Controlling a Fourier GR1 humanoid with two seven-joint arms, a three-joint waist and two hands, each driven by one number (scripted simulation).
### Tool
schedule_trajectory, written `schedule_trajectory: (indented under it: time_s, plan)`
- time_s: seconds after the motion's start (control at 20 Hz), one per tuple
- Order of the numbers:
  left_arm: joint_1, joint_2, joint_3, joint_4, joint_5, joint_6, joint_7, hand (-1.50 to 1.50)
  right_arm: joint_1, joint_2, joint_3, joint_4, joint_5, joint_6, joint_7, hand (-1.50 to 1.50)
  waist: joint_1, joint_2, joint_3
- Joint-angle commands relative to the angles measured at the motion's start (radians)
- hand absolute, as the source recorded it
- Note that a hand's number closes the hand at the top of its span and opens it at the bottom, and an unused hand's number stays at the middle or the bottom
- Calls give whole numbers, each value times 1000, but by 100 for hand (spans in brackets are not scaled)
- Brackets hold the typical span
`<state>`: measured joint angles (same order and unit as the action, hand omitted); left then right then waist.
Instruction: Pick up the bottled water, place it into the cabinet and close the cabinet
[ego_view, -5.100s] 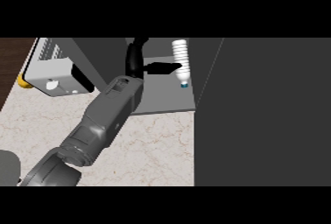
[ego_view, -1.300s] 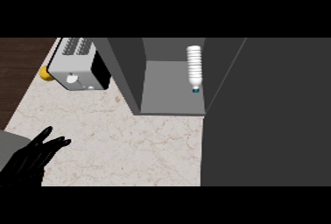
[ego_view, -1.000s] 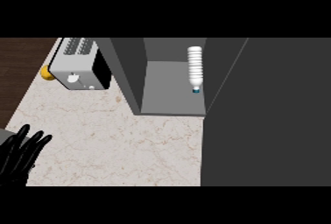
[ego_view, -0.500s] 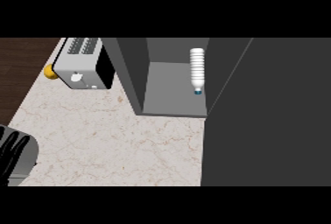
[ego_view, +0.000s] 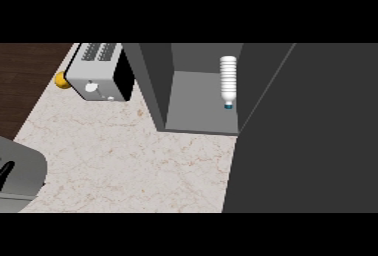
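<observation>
Lying inside the open cabinet (ego_view: 199, 122), the bottled water (ego_view: 228, 80) hugs its right wall

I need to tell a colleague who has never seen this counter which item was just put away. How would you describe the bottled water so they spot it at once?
Start at the tall dark grey cabinet standing open on the marble counter, right of the silver toaster. Inside, against its right wall, is the bottled water. It is the only thing in there: a ribbed, pale bottle with a blue cap.

Silver toaster (ego_view: 100, 72) at the marble counter's (ego_view: 133, 160) far-left corner, a yellow object (ego_view: 63, 80) just beside it.
</observation>
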<state>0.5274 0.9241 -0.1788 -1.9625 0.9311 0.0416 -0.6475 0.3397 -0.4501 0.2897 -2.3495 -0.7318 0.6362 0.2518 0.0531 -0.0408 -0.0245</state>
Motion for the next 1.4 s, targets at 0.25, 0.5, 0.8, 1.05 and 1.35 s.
schedule_trajectory:
  time_s: [0.25,0.5,0.8,1.05,1.35]
  plan:
    - [54,45,73,1,34,-79,-18,-150,-242,94,141,-120,149,-241,158,150,34,5,1]
    - [68,45,92,22,53,-131,-34,-150,-406,184,227,-37,171,-368,226,150,37,12,0]
    - [99,81,140,35,65,-185,-35,-150,-620,317,286,93,207,-524,322,150,76,24,5]
    - [129,84,180,63,78,-268,-68,-150,-853,444,373,280,160,-593,464,150,97,32,12]
    - [173,81,260,123,109,-349,-93,-150,-1213,448,306,479,-72,-622,433,150,58,41,20]
